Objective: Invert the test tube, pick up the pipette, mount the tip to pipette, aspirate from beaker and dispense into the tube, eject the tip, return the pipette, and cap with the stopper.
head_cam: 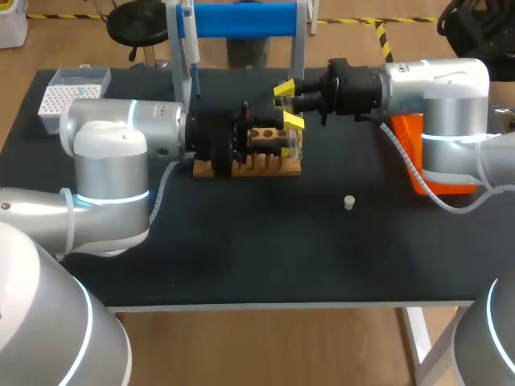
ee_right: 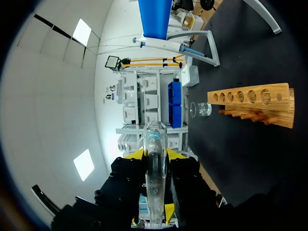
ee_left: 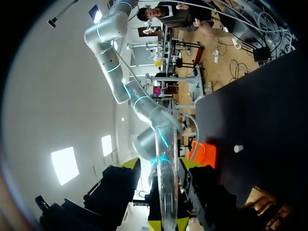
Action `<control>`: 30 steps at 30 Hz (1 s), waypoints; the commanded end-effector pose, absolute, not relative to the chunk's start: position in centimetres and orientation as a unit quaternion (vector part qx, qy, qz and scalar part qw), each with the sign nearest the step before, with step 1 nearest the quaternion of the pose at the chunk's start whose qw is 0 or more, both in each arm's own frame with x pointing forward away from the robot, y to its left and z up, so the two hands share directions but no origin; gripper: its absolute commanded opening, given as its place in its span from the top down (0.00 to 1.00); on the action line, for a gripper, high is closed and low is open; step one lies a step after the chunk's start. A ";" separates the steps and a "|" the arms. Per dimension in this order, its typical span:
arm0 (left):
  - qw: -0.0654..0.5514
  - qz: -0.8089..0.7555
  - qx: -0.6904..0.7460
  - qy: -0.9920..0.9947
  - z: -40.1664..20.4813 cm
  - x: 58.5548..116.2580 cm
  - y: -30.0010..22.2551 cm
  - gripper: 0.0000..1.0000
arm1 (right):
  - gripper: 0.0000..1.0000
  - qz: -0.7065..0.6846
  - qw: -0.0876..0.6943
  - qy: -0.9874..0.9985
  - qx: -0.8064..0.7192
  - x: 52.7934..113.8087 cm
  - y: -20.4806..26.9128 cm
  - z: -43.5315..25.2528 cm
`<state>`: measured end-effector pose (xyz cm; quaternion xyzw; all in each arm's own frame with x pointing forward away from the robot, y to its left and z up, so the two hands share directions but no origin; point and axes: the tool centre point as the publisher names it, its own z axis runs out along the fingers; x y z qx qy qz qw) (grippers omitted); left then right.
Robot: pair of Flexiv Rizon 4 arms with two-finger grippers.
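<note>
The clear test tube (ee_right: 155, 168) is gripped by my right gripper (head_cam: 306, 101), above the right end of the wooden rack (head_cam: 265, 166). My left gripper (head_cam: 288, 104) comes in over the rack from the left. Its yellow fingertips (ee_left: 131, 164) stand on either side of the same tube (ee_left: 166, 183), with gaps left. The small white stopper (head_cam: 348, 202) lies on the mat in front of the right arm. The pipette (head_cam: 193, 56) hangs on the stand behind the rack. A glass beaker (ee_right: 201, 109) stands just beyond the rack (ee_right: 252, 96).
A white tip box (head_cam: 72, 92) sits at the back left corner. An orange bin (head_cam: 412, 157) stands under my right arm. The blue-topped stand (head_cam: 241, 19) rises behind the rack. Black mat lies bare in front of the rack.
</note>
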<state>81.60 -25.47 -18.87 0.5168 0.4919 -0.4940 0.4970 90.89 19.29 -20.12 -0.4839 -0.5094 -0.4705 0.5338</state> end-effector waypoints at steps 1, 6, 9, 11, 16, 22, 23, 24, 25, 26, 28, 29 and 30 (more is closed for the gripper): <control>0.498 -0.494 0.517 0.491 -19.0 81.6 -25.9 0.66 | 1.00 -0.470 0.533 -0.510 -0.485 90.9 19.2 -20.0; 0.497 -0.495 0.518 0.490 -19.1 81.6 -25.9 0.66 | 1.00 -0.470 0.533 -0.510 -0.485 90.9 19.2 -20.0; 0.497 -0.495 0.518 0.489 -19.1 81.6 -26.0 0.65 | 1.00 -0.470 0.533 -0.510 -0.485 90.9 19.2 -20.0; 0.496 -0.495 0.519 0.489 -19.1 81.6 -26.0 0.65 | 1.00 -0.470 0.533 -0.510 -0.485 90.9 19.2 -20.0; 0.495 -0.495 0.520 0.490 -19.2 81.6 -26.0 0.67 | 1.00 -0.470 0.533 -0.510 -0.485 90.9 19.2 -20.0; 0.495 -0.495 0.520 0.489 -19.3 81.7 -26.1 0.68 | 1.00 -0.470 0.533 -0.510 -0.485 90.9 19.2 -20.0; 0.495 -0.495 0.520 0.489 -19.3 81.7 -26.1 0.70 | 1.00 -0.470 0.533 -0.510 -0.485 90.9 19.2 -20.0; 0.495 -0.495 0.520 0.489 -19.3 81.7 -26.1 0.68 | 1.00 -0.470 0.533 -0.510 -0.485 90.9 19.2 -20.0; 0.495 -0.495 0.521 0.489 -19.3 81.6 -26.1 0.69 | 1.00 -0.470 0.533 -0.510 -0.485 90.9 19.2 -20.0; 0.495 -0.495 0.520 0.489 -19.3 81.6 -26.1 0.71 | 1.00 -0.470 0.533 -0.510 -0.485 90.9 19.2 -20.0; 0.495 -0.496 0.520 0.489 -19.3 81.6 -26.1 0.71 | 1.00 -0.470 0.533 -0.510 -0.485 90.9 19.2 -20.0; 0.495 -0.496 0.520 0.488 -19.3 81.6 -26.1 0.73 | 1.00 -0.470 0.533 -0.510 -0.485 90.9 19.2 -20.0; 0.495 -0.496 0.520 0.488 -19.3 81.6 -26.1 0.75 | 1.00 -0.470 0.533 -0.510 -0.485 90.9 19.2 -20.0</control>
